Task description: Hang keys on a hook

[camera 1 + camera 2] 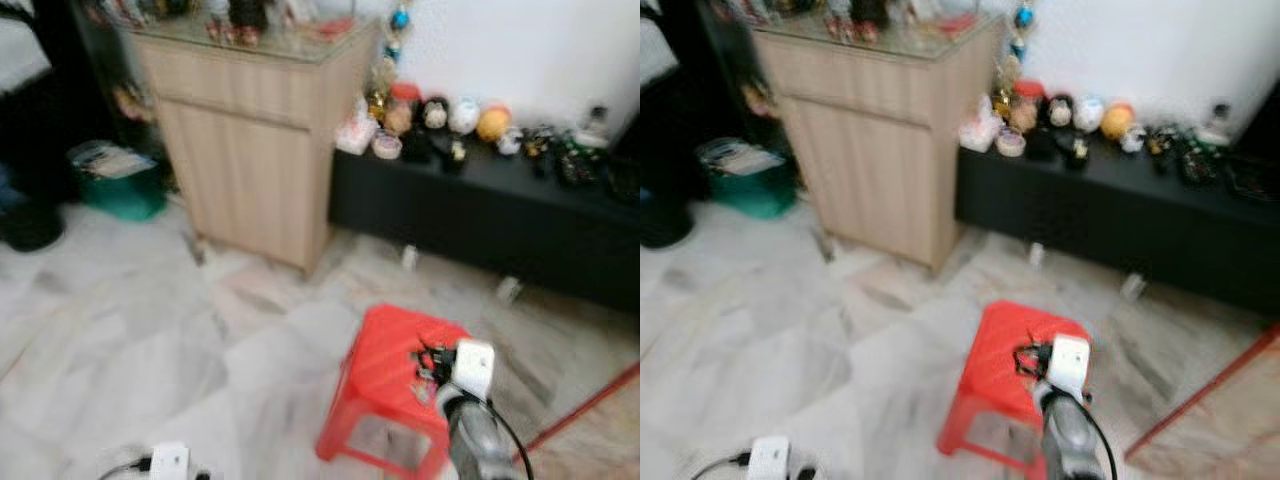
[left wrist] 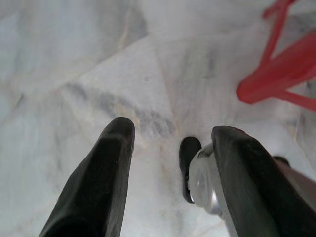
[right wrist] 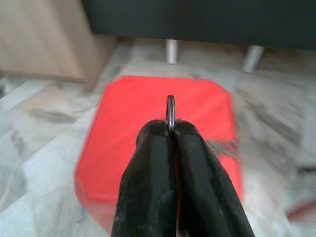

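My right gripper (image 3: 170,129) is shut on the metal ring of the keys (image 3: 170,111), which sticks up edge-on between the fingertips. It hovers over a red plastic stool (image 1: 395,375); in the eye views the dark bunch of keys (image 1: 430,362) hangs at the gripper's tip above the stool's seat. My left gripper (image 2: 170,136) hangs low over the marble floor with its two black fingers spread open and nothing between them. The pictures are blurred.
A light wooden cabinet (image 1: 250,150) stands ahead on the left. A low black bench (image 1: 490,215) with small ornaments runs along the white wall on the right. A green bin (image 1: 120,185) sits at far left. A red-edged surface slants at right.
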Available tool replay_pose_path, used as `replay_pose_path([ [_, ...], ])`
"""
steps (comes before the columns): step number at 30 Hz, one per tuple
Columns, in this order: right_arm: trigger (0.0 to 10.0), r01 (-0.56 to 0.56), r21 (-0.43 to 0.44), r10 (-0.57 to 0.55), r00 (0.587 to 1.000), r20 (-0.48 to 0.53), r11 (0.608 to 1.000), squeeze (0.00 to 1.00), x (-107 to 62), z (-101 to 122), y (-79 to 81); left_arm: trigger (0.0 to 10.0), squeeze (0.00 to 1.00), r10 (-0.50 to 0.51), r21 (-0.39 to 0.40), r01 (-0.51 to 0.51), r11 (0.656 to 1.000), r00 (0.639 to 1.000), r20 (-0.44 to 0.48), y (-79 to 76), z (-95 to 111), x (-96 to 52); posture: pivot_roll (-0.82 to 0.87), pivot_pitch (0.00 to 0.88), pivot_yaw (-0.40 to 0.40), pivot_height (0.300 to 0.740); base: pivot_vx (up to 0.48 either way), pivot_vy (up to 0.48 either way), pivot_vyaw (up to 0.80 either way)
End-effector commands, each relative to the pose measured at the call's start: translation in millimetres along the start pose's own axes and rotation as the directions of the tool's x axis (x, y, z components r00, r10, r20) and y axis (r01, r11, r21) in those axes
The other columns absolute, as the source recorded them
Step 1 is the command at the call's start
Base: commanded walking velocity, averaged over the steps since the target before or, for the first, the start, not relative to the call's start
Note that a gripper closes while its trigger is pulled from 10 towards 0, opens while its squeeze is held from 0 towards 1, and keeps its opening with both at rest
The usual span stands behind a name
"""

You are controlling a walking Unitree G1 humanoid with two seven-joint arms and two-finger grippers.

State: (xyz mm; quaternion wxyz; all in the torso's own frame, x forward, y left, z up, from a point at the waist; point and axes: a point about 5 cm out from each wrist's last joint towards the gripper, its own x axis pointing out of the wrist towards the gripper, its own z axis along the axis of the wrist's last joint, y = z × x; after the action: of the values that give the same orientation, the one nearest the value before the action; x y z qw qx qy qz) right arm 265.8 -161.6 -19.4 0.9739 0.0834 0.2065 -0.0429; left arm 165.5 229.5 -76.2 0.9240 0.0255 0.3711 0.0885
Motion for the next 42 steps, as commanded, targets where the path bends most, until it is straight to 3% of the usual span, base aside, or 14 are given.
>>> replay_pose_path([
  [1,10.0,0.019,0.010,-0.019,1.000,-0.015,1.000,0.00,-0.8,-2,-5.5,10.0,0.00,-0.013,0.005,0.013,1.000,1.000,-0.016,-5.4,-3,-0.7,0.08,0.000,-0.075,0.740,-0.311,0.000,-0.80],
  [11,10.0,0.020,-0.008,-0.020,1.000,-0.016,1.000,0.00,-0.4,-1,-9.2,10.0,0.00,-0.014,-0.002,0.014,1.000,1.000,-0.019,-10.6,-2,0.5,0.08,0.000,-0.090,0.740,-0.031,0.000,-0.80],
  [24,10.0,0.026,-0.008,-0.026,1.000,-0.013,1.000,0.00,0.3,1,-10.7,10.0,0.00,0.006,-0.026,-0.007,1.000,1.000,-0.031,-9.9,-3,0.8,0.07,0.000,-0.094,0.740,0.000,0.000,0.00],
  [42,10.0,0.037,-0.014,-0.038,0.999,-0.019,0.999,0.00,0.1,0,-16.3,10.0,0.00,-0.002,-0.031,0.001,1.000,0.999,-0.036,-13.4,-3,1.0,0.06,0.000,-0.094,0.740,0.000,-0.335,0.00],
])
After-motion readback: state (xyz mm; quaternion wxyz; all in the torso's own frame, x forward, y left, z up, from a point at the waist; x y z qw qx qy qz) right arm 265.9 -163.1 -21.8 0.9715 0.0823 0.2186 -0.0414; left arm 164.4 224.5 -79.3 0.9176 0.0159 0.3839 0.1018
